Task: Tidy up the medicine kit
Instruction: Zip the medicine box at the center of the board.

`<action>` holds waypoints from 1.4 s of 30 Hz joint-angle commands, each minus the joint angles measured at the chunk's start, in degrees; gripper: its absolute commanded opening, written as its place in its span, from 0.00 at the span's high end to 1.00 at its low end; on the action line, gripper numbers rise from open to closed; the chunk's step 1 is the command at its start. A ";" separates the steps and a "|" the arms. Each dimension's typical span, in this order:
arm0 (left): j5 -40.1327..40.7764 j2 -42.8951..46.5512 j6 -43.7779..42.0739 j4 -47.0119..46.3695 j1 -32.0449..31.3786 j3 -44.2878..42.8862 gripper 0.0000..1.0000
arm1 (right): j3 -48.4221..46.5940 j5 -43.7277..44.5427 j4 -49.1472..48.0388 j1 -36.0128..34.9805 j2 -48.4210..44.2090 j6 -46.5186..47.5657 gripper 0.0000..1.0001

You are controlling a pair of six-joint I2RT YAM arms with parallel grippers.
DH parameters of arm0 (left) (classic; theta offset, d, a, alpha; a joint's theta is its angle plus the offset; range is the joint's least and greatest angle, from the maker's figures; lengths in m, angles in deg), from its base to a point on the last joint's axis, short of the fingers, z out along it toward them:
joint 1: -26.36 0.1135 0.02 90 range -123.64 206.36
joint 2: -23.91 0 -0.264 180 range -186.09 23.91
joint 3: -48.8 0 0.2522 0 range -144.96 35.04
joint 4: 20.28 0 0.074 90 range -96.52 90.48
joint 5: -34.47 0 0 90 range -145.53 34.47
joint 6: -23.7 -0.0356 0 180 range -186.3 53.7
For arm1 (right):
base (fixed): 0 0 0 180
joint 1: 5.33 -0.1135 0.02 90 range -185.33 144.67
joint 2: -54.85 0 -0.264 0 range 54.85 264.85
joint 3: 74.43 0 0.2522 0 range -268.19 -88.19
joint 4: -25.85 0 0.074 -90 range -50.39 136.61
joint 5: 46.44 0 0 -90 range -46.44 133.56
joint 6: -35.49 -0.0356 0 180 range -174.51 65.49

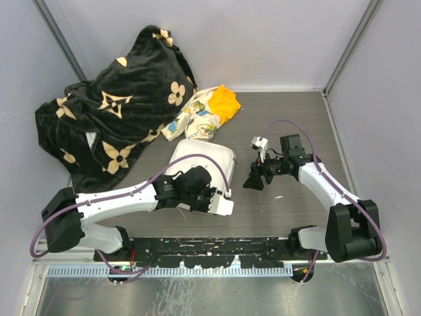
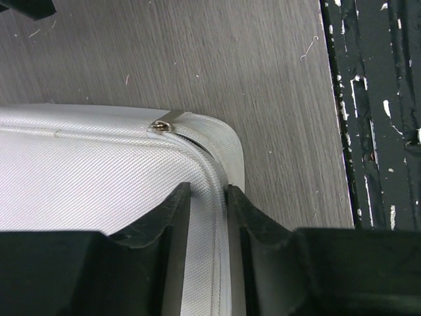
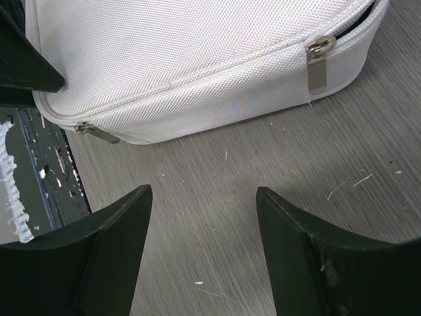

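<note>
Nearest the arms' bases, the left pincer (image 2: 205, 191) stands narrowed onto the near corner of the medicine kit (image 1: 212, 157), one finger on the woven lid and the other on the side wall, with the zip seam pinched between them; the hold looks thin, only on that raised rim. A zip pull (image 2: 163, 125) lies just past the fingertips, at the bend of the corner. The kit itself rests flat on the worktop (image 1: 289, 118), centre-left, and a purple cable (image 1: 197, 157) of the left arm loops over its lid. To its right the right pincer (image 3: 204, 197) hangs wide open over bare worktop, holding nothing and apart from the case. Further back, a floral-and-orange cloth bundle (image 1: 209, 110) lies just beside the kit's far edge, and a black flowered blanket (image 1: 112, 112) is heaped beyond it. The likely trouble is that the seam slips from so shallow a pinch, or that, with nothing bracing the case, a pull drags or tips the whole kit rather than working its lid; the cable could also catch.
</note>
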 commanded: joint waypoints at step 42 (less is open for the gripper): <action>24.93 9.69 -3.62 -18.99 -13.86 12.33 1.00 | -1.19 2.22 1.04 3.69 1.01 2.02 0.30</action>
